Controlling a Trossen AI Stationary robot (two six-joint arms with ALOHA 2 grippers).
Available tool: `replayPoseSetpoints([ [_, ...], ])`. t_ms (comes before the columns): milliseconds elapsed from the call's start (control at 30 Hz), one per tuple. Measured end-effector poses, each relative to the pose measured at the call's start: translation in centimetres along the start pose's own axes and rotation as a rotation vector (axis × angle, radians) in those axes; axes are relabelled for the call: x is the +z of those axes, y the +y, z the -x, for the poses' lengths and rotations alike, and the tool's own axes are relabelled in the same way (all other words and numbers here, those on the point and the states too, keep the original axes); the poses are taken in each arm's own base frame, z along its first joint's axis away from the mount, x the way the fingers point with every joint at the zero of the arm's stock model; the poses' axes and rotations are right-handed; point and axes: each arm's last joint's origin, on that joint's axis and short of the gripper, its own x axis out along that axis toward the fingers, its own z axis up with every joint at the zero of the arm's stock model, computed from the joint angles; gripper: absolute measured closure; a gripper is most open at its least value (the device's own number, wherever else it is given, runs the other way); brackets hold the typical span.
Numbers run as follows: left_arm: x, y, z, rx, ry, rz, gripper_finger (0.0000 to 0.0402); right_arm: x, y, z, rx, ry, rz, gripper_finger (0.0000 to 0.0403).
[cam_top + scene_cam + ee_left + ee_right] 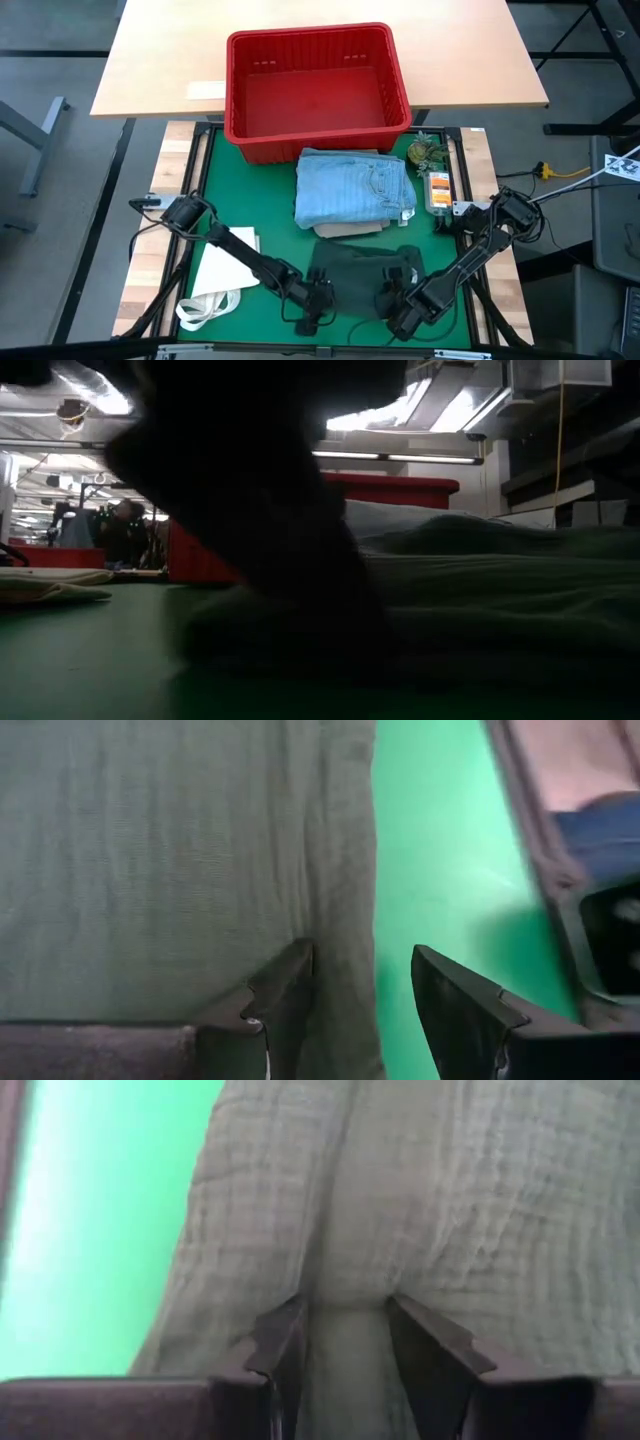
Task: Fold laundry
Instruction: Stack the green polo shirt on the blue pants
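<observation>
**Both grippers on the green garment**

- Green garment (362, 268) — dark green-grey cloth, spread on the green mat (270, 215) at the table's near edge, just in front of the folded pile.
- Left gripper (362, 995) — at the garment's left edge. Fingers part-open, straddling the hem: one finger (280, 985) lies on the cloth, the other over bare mat. The hem sits between them but is not pinched.
- Right gripper (345, 1330) — at the garment's right side, fingers part-open over a raised fold of the cloth; the fabric bunches up between the tips.
- Jeans (355, 185) — light blue, folded, mid-table, lying on a beige piece (350, 229) whose edge shows beneath.
- Red basket (316, 92) — behind the jeans, at the far edge.
- White tote (222, 272) — on the mat, left of the garment, beside the left arm.
</observation>
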Motion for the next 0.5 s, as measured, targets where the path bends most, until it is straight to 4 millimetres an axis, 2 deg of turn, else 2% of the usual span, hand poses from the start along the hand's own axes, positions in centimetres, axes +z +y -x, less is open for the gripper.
replayPoseSetpoints([
  [267, 0.2, -1.6, 2.2, -0.050, 0.005, 0.017, 0.0233, 1.0, 0.4, 0.7, 0.039, -0.026, 0.021, 0.0256],
  [500, 2.0, -1.8, 6.0, -0.061, -0.053, 0.025, 0.0233, 2.7, 0.6, 4.4, -0.013, 0.065, 0.050, 0.0256],
])
